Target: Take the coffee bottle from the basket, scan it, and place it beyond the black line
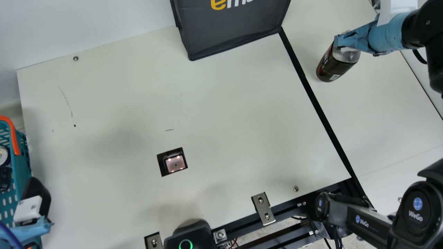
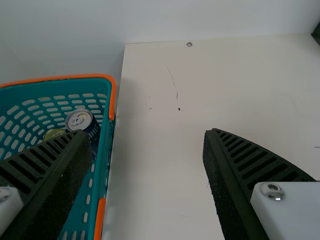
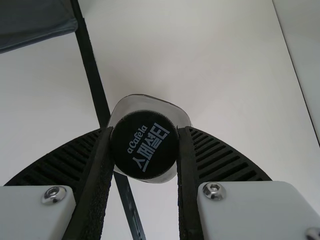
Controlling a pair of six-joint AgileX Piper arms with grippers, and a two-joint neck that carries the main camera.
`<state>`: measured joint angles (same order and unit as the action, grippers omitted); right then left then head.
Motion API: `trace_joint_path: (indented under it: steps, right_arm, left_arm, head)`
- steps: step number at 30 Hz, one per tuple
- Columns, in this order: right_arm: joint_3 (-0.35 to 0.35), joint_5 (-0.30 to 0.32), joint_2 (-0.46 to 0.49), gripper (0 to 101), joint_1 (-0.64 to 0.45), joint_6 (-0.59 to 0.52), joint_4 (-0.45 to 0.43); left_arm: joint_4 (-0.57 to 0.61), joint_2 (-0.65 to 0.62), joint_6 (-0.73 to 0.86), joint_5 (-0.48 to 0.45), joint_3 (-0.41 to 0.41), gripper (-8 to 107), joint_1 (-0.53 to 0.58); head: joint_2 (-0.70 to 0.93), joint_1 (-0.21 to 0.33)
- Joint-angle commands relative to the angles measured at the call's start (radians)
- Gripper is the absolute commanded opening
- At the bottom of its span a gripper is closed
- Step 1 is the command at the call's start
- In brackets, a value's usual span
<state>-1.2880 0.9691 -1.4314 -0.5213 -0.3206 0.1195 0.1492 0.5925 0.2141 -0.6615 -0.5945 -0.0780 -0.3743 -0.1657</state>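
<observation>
At the far right in the main view, my right gripper (image 1: pixel 346 44) holds the dark coffee bottle (image 1: pixel 335 65) by its top, on the right side of the black line (image 1: pixel 313 97). In the right wrist view my right gripper (image 3: pixel 145 131) is closed around the black cap (image 3: pixel 145 152); I cannot tell whether the base touches the table. My left gripper (image 1: pixel 36 204) is at the lower left beside the teal basket (image 1: pixel 22 155). The left wrist view shows my left gripper (image 2: pixel 147 134) open with nothing between its fingers, above the basket's orange-trimmed edge (image 2: pixel 111 100) and the table.
A scanner window (image 1: pixel 175 163) glows in the table, left of the black line. A dark fabric bag (image 1: pixel 232 31) stands at the back near the line's far end. Cans (image 2: pixel 82 122) remain in the basket. Metal brackets (image 1: pixel 263 209) line the front edge.
</observation>
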Motion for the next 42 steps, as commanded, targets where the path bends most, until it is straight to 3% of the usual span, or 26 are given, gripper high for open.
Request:
trace_joint_path:
  steps: [1, 12, 14, 17, 42]
  right_arm:
    - [0.002, -0.005, -0.001, 0, -0.008, -0.002, 0.000]
    - [0.030, -0.029, 0.000, 0, -0.032, -0.001, -0.007]
    - [0.038, -0.034, 0.001, 6, -0.033, 0.002, -0.008]
    - [0.049, -0.041, 0.004, 0, -0.035, 0.006, -0.010]
    - [0.098, -0.069, 0.022, 84, -0.038, 0.023, -0.018]
  left_arm:
    - [0.000, 0.000, 0.000, 0.000, 0.000, 90, 0.000]
    - [0.000, 0.000, 0.000, 0.000, 0.000, 90, 0.000]
    - [0.000, 0.000, 0.000, 0.000, 0.000, 90, 0.000]
    - [0.000, 0.000, 0.000, 0.000, 0.000, 90, 0.000]
    - [0.000, 0.000, 0.000, 0.000, 0.000, 90, 0.000]
  head:
    - [-0.002, 0.027]
    - [-0.002, 0.027]
    - [-0.002, 0.027]
    - [-0.002, 0.027]
    - [-0.002, 0.027]
